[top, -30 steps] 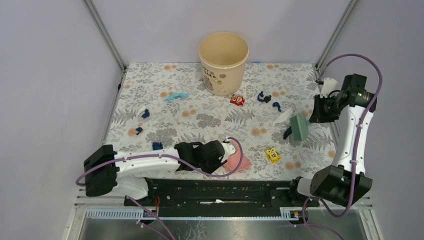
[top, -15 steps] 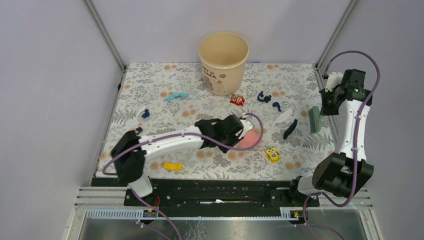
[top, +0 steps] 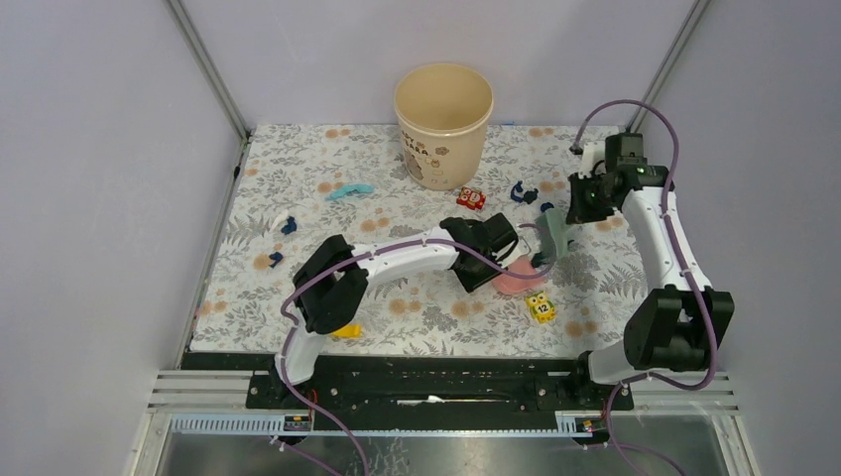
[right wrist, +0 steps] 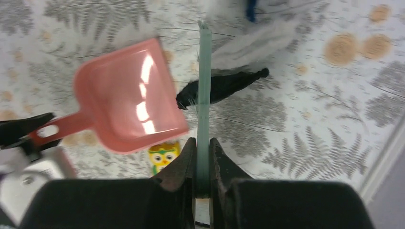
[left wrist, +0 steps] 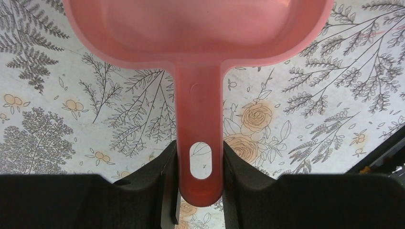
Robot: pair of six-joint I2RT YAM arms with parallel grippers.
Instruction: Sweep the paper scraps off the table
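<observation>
My left gripper (left wrist: pixel 199 162) is shut on the handle of the pink dustpan (left wrist: pixel 198 28). In the top view the left gripper (top: pixel 493 260) holds the dustpan (top: pixel 516 279) on the table (top: pixel 298 159) at centre right. My right gripper (right wrist: pixel 203 148) is shut on a thin green brush (right wrist: pixel 204 71), seen edge-on just right of the dustpan's mouth (right wrist: pixel 129 95). A dark navy scrap (right wrist: pixel 229 85) lies against the brush. In the top view the right gripper (top: pixel 573 210) holds the brush (top: pixel 553 234). Other navy scraps (top: pixel 289 225) (top: pixel 275 259) (top: pixel 523 191) and a light-blue strip (top: pixel 349 190) lie on the cloth.
A beige bucket (top: pixel 443 109) stands at the back centre. A red cube (top: pixel 471 198) sits in front of it. A yellow owl cube (top: pixel 539 307) lies close to the dustpan's near side. A flat yellow piece (top: pixel 345 330) lies near the front edge.
My left arm has swung the dustpan from the front edge out to centre right. My right arm has brought the brush left, next to the dustpan's mouth.
</observation>
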